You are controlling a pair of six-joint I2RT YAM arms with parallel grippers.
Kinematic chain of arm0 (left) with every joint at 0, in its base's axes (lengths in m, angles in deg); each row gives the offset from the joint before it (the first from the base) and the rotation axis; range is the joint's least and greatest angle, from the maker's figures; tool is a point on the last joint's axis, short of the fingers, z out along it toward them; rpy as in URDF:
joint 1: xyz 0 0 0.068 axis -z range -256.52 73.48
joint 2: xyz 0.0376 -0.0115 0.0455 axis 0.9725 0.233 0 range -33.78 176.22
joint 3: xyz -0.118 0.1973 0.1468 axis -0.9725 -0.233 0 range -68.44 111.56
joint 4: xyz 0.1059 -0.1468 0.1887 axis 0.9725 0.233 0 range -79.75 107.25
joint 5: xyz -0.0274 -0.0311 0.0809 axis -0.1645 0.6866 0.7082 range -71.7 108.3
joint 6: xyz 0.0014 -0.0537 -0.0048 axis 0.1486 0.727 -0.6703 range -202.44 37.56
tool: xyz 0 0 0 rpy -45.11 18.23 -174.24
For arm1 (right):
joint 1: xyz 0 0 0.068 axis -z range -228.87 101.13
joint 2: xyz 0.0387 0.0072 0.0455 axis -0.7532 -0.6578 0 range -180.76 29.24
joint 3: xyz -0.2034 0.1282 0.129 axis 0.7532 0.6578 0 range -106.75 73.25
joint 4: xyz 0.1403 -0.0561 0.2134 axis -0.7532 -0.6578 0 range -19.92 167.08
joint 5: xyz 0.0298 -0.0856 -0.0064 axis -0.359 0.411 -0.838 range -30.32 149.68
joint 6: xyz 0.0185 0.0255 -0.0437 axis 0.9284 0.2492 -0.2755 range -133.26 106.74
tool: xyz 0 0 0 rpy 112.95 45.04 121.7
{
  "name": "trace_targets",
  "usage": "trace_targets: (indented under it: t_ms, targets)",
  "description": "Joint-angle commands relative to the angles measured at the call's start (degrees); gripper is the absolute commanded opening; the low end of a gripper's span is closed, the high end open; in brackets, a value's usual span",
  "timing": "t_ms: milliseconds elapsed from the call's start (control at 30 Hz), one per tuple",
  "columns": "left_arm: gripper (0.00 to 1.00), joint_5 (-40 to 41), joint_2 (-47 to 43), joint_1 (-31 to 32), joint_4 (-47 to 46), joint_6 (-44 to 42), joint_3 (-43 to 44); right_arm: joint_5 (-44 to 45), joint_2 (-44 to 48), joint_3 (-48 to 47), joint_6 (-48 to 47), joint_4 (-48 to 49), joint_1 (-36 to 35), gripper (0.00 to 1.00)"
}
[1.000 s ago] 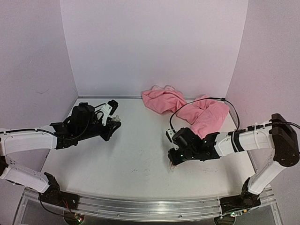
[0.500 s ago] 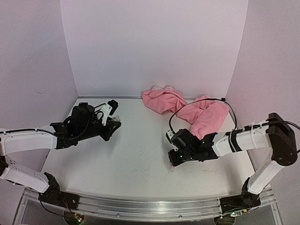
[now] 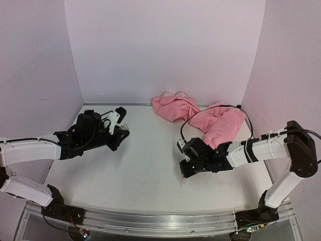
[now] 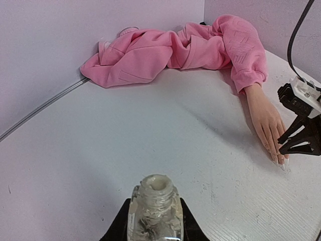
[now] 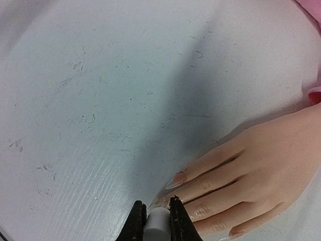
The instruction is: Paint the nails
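white tabletop (image 3: 145, 170), lilac walls (image 3: 165, 45). right of centre, the nails (image 5: 179, 176) tip a beige mannequin hand (image 5: 251, 160) lying palm down, its pink hoodie sleeve (image 4: 241, 45) running back toward the rear wall. right gripper (image 5: 157, 213) pinches a small grey-white cylinder (image 5: 157, 224) just beside those fingertips. left gripper (image 4: 153, 223), well apart, clamps an uncapped clear bottle (image 4: 154, 203).

Bright even light, soft shadows, sharp
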Motion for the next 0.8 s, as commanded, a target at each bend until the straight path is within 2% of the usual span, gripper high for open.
trace_targets:
  t_ms: [0,767]
  targets:
    - [0.00,-0.9,-1.6,-0.3,-3.9,0.0,1.1,0.2,-0.8,-1.3,0.1,-1.2,-0.4,0.00]
    - [0.00,-1.1,-1.6,-0.2,-3.9,0.2,1.0,0.6,1.3,-0.6,1.0,-2.9,-0.4,0.00]
